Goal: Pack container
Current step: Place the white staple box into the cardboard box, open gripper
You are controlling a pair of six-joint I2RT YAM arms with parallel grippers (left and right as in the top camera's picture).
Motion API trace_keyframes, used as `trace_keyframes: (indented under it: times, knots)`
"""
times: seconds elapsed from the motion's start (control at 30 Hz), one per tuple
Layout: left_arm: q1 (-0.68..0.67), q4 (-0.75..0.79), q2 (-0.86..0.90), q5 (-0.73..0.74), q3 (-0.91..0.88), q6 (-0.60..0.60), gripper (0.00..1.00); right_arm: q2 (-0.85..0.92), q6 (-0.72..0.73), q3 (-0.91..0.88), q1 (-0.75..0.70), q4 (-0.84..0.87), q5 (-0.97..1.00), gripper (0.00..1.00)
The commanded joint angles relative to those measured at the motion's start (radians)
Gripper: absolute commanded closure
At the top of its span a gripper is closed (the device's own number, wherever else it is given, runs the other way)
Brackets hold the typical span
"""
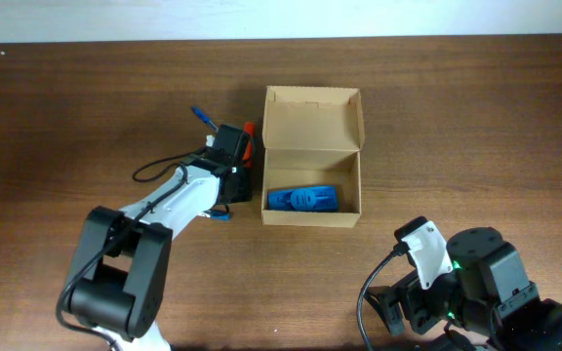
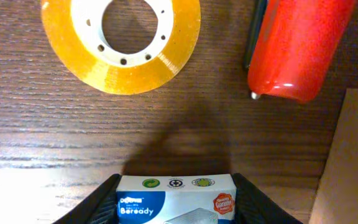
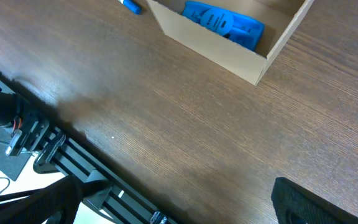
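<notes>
The container (image 1: 312, 212) is a tan cardboard box, lid flap open, at the table's middle; a blue stapler-like item (image 1: 302, 199) lies inside it. It also shows in the right wrist view (image 3: 229, 46) with the blue item (image 3: 224, 23). My left gripper (image 2: 174, 193) is shut on a white and blue staples box (image 2: 175, 199), just left of the container (image 2: 348, 162). A roll of yellow tape (image 2: 122, 38) and a red cylinder (image 2: 297, 46) lie on the table below it. My right gripper (image 3: 179, 205) is open and empty near the front edge.
A blue pen (image 1: 201, 116) lies left of the container, behind the left wrist. A dark pen (image 2: 254, 34) lies beside the red cylinder. The table's front edge and a black frame (image 3: 73, 162) show under the right gripper.
</notes>
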Motion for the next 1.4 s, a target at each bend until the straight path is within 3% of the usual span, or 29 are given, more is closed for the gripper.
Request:
trace_keyframes:
  times: [0.0,0.27,0.4,0.53,0.63,0.8,1.0,1.17,1.37]
  knots:
    - [-0.001,-0.003,-0.114,-0.001,0.001,-0.007,0.54,-0.003,0.001,0.013,0.005,0.003,0.001,0.01]
    - [-0.032,-0.079,-0.496,-0.034,0.007,0.006,0.55,-0.004,0.001,0.013,0.005,0.003,0.002,0.01]
    - [-0.145,-0.035,-0.507,-0.03,0.045,0.058,0.55,-0.004,0.0,0.013,0.005,0.003,0.002,0.01]
    - [-0.216,0.106,-0.37,0.13,0.103,0.21,0.55,-0.003,0.0,0.013,0.005,0.003,0.002,0.01]
    - [-0.251,0.109,-0.221,0.179,0.201,0.34,0.55,-0.004,0.0,0.013,0.005,-0.009,0.001,0.01]
    - [-0.325,-0.089,0.005,0.226,0.444,0.695,0.55,-0.004,0.0,0.013,0.005,-0.013,0.001,0.01]
    - [-0.325,-0.188,0.03,0.496,0.446,1.172,0.56,-0.004,0.0,0.013,0.005,-0.013,0.002,0.01]
    - [-0.34,-0.183,0.052,0.499,0.446,1.313,0.56,-0.004,0.0,0.013,0.005,-0.013,0.002,0.01]
    - [-0.376,-0.124,0.116,0.491,0.446,1.328,0.56,-0.003,0.0,0.013,0.005,-0.013,0.002,0.01]
